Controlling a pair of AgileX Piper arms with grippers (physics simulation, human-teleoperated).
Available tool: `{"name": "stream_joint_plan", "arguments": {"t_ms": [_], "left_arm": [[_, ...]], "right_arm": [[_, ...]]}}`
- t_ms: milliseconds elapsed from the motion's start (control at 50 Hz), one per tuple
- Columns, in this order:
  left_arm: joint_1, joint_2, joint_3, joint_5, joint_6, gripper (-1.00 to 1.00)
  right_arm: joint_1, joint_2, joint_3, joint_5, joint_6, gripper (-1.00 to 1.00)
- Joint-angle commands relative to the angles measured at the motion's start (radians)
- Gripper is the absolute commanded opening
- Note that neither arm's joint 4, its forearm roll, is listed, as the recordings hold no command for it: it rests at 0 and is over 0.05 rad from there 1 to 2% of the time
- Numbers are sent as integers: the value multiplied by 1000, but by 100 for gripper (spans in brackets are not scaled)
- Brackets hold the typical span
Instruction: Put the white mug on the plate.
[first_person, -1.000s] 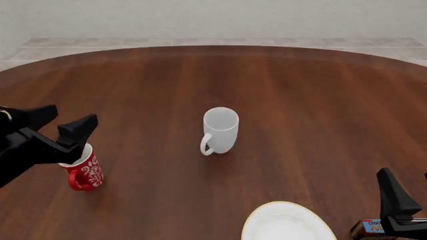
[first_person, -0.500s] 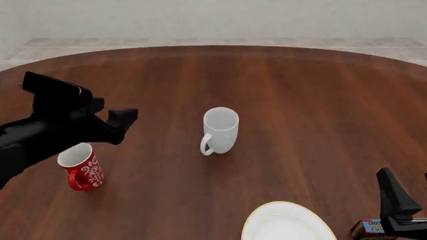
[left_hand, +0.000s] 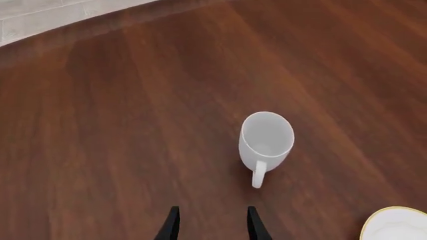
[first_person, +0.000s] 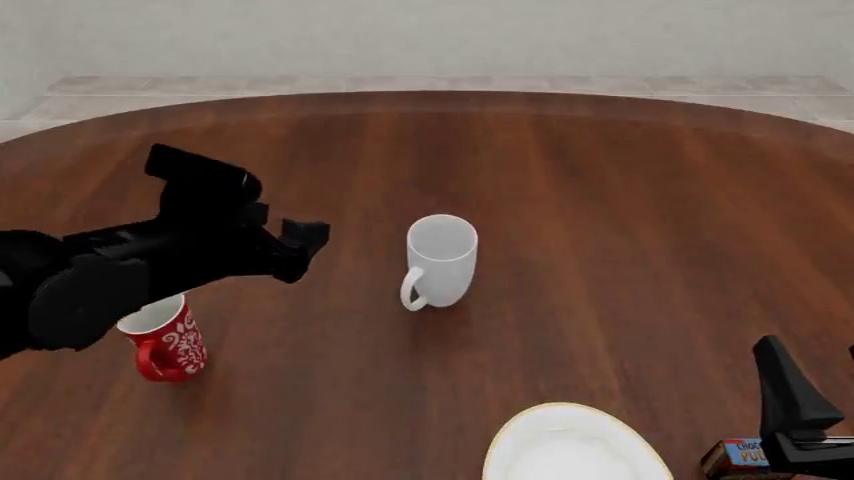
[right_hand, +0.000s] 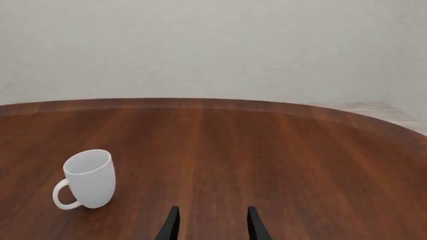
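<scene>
White mug upright mid-table, handle toward near-left, well apart from plate at near edge. Left gripper spread, empty, hovering short of mug. Right gripper also spread, parked. Tip imo: come in square, pinch rim opposite handle, avoid red mug.

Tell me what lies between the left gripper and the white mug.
Nothing: only bare table separates the left gripper from the white mug, seen in the left wrist view.
</scene>
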Motion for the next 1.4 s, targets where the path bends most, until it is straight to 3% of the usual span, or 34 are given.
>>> {"name": "stream_joint_plan", "arguments": {"t_ms": [20,1400], "left_arm": [[-31,68,-24,-26,-30,100],[-127,449,-125,-201,-93,100]], "right_arm": [[-1,1,1,-2,-2,100],[-1,1,1,-2,-2,100]]}}
